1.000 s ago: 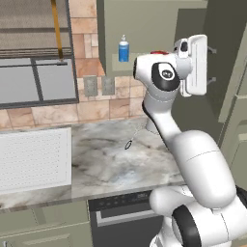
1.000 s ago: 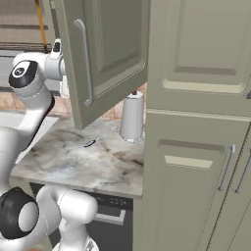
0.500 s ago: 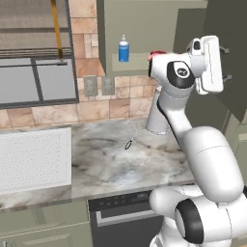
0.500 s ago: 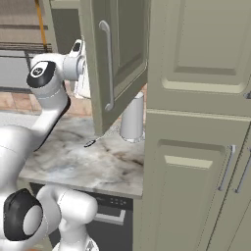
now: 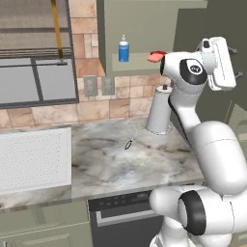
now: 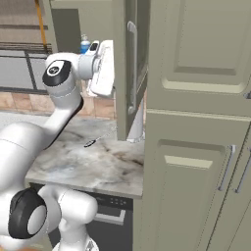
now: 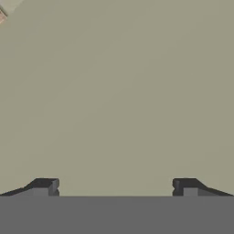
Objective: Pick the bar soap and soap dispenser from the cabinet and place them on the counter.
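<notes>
The blue soap dispenser (image 5: pixel 123 49) with its white pump stands on the shelf inside the open sage-green cabinet (image 5: pixel 140 24). The coral bar soap (image 5: pixel 155 56) lies on the same shelf to its right, partly hidden behind my arm. My gripper (image 5: pixel 231 62) is to the right of the shelf, up against the inner face of the cabinet door (image 6: pixel 123 73). In the hand view my gripper (image 7: pixel 115 187) is open, its fingertips (image 7: pixel 45 186) wide apart with nothing between them, facing flat green panel. The marble counter (image 5: pixel 111 164) lies below.
A white paper-towel roll (image 5: pixel 159 113) stands on the counter under the cabinet. A small dark object (image 5: pixel 129 144) lies mid-counter. A white perforated panel (image 5: pixel 34 157) covers the left end. The door's silver bar handle (image 6: pixel 131 68) faces tall green cupboards (image 6: pixel 196 147) at the right.
My hand has swung to the right, away from the shelf, and the cabinet door has swung wider open with it. The dispenser and bar soap have stayed put.
</notes>
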